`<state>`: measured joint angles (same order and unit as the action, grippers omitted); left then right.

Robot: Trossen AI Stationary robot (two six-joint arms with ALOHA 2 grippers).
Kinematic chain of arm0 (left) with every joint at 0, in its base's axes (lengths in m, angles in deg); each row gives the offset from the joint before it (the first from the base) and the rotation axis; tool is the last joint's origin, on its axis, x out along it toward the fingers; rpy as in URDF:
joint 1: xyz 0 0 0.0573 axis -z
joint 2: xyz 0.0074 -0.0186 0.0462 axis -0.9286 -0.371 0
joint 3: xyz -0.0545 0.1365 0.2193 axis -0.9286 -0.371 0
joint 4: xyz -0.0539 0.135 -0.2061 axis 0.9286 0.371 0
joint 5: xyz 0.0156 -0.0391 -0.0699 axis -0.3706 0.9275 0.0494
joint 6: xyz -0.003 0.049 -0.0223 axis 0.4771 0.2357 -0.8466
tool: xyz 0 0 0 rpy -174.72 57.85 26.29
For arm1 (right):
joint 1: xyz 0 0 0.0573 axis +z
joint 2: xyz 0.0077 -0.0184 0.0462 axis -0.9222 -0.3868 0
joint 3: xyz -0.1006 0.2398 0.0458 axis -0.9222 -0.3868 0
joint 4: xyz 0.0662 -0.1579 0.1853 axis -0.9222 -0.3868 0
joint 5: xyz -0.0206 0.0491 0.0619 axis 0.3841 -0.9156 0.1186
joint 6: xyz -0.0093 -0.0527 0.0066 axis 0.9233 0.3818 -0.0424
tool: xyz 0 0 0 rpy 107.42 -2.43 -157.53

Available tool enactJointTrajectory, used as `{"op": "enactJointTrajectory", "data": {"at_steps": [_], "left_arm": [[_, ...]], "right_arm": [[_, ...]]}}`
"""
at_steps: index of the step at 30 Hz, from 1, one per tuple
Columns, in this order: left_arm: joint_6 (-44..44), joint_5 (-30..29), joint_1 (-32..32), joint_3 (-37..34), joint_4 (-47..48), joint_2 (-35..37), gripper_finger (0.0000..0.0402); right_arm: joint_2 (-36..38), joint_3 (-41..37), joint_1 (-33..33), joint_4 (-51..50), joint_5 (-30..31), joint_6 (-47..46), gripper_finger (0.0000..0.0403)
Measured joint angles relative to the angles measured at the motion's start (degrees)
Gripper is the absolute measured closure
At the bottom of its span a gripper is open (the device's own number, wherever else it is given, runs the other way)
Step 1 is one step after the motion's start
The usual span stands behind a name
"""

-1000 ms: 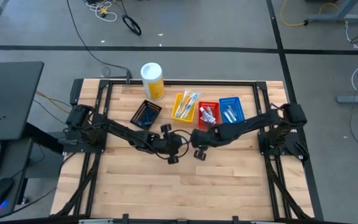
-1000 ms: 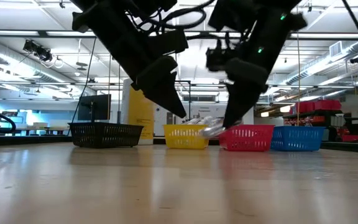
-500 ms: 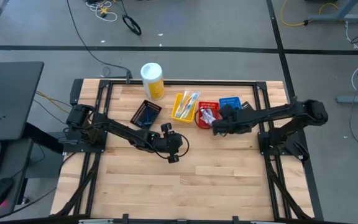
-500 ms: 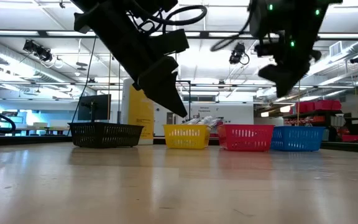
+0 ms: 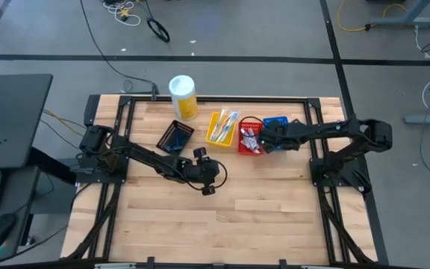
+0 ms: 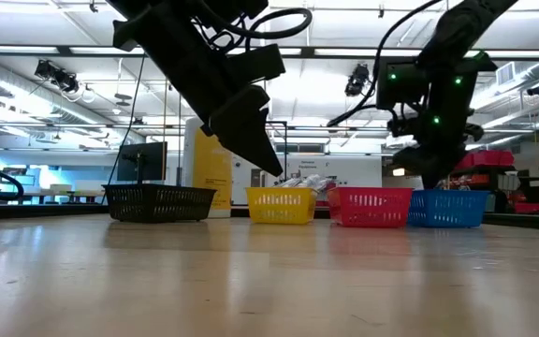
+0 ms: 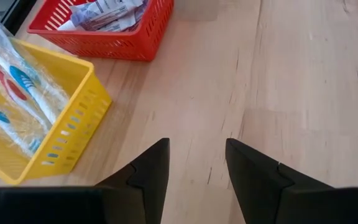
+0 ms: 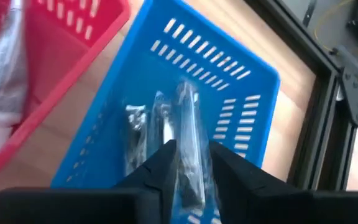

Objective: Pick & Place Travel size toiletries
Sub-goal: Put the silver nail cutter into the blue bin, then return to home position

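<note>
We judge the clear-wrapped razors (image 8: 179,134) in the blue tray (image 8: 241,87) light, crinkly and slippery, best pinched mid-length by our empty, narrowly parted right end effector (image 8: 188,165).

black tray (image 5: 175,137) | yellow tray (image 7: 67,133), slotted wall, clear-wrapped toothbrushes (image 7: 14,93) with blue and red marks | red tray (image 7: 114,38), white-grey toothpaste tubes (image 7: 104,11) | blue tray (image 8: 185,74), white-looking slots | yellow canister (image 5: 184,99), white lid | light wood table (image 5: 237,209)
</note>
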<state>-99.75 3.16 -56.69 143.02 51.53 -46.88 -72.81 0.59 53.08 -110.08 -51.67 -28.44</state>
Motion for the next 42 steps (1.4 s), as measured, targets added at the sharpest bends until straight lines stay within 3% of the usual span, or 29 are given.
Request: {"op": "enactJointTrajectory", "data": {"at_steps": [8, 13, 20, 24, 27, 32, 36, 42], "left_arm": [[0.27, -0.05, -1.11, 0.0, 0.15, -0.02, 0.0237], [-1.8, -1.51, -2.0, -0.02, 7.07, 3.42, 0.0246], [-8.49, -13.53, -2.82, 0.02, 28.0, 16.26, 0.0261], [-21.37, -23.02, -2.2, -0.77, 45.52, 26.35, 0.0272], [-28.43, -26.07, -1.29, -3.0, 55.03, 34.61, 0.0281], [-27.08, -23.15, 0.41, -12.29, 52.46, 49.03, 0.0294], [-22.41, -18.43, 2.72, -23.48, 44.33, 61.05, 0.0305], [-10.34, -12.3, 4.38, -37.79, 25.67, 78.87, 0.0318]], "right_arm": [[0.0, -0.14, -5.2, 1.95, 1.02, 3.77, 0.0265], [1.18, 1.79, -4.06, 2.37, -3.36, 3.02, 0.0262], [7.23, 8.61, 4.67, 4.26, -5.79, 12.39, 0.0292], [13.36, 11.32, 11.4, 4.83, -7.79, 15.35, 0.0321], [18.27, 11.32, 16.5, 5.41, -10.62, 21.02, 0.0345], [25.28, 5.63, 23.23, 11.36, -21.1, 31.65, 0.0375], [29.75, -2.93, 27.51, 25.09, -31.98, 39.37, 0.0383], [36.39, -14.11, 29.49, 43.89, -33.4, 48.93, 0.0385]]}}
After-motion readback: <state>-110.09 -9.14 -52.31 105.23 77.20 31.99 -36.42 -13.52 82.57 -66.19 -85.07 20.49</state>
